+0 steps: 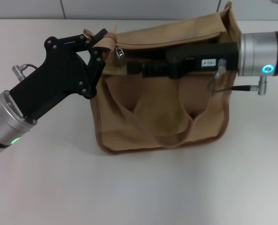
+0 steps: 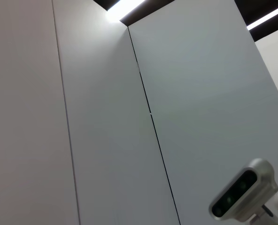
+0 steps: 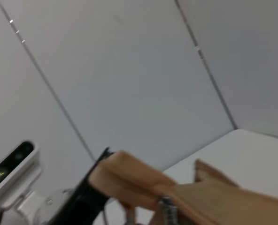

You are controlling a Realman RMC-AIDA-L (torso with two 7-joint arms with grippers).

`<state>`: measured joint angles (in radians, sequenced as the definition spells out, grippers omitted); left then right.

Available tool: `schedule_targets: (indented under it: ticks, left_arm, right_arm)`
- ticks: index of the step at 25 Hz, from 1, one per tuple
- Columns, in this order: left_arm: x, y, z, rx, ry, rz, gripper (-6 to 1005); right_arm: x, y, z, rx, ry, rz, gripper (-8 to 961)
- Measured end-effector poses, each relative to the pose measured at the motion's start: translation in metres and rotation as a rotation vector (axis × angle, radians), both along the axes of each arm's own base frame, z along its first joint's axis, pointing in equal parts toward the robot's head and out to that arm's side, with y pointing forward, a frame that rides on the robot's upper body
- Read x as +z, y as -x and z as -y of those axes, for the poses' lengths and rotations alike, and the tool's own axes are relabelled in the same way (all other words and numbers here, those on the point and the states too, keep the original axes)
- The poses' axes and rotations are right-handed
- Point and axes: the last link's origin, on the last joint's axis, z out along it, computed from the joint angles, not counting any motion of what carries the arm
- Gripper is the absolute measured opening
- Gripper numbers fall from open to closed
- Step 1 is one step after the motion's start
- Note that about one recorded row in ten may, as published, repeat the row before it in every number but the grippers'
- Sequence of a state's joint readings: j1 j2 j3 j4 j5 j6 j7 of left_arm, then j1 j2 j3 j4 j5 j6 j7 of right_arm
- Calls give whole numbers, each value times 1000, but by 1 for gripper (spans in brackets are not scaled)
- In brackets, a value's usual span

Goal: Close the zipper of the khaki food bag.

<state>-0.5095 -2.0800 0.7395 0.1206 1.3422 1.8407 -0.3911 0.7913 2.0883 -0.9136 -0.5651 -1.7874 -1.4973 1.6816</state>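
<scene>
The khaki food bag (image 1: 162,108) lies on the white table, its handles (image 1: 176,133) draped over the near side. At the bag's top left corner my left gripper (image 1: 104,45) is shut on the fabric end tab. The zipper runs along the top panel, mostly hidden under my right arm. Its silver pull tab (image 1: 119,53) hangs at the left end, close to the left gripper. My right gripper (image 1: 129,66) reaches in from the right along the zipper line and ends just beside the pull. In the right wrist view the pull tab (image 3: 166,206) and the tan fabric (image 3: 129,178) show close up.
The white table (image 1: 139,187) spreads out in front of the bag and to both sides. A grey panelled wall (image 2: 129,117) rises behind. A thin cable (image 1: 233,87) hangs off the right wrist beside the bag's right end.
</scene>
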Motion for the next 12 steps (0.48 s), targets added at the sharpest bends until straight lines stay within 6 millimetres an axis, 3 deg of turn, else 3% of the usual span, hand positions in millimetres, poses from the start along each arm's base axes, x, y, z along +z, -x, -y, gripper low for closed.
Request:
schedule_targets:
  ticks: [6, 12]
  left_arm:
    - [0, 1, -2, 17, -4, -3, 58]
    - [1, 1, -4, 21, -14, 1, 60]
  right_arm:
    - [0, 3, 10, 71, -3, -12, 648]
    - [25, -13, 21, 95, -73, -26, 648]
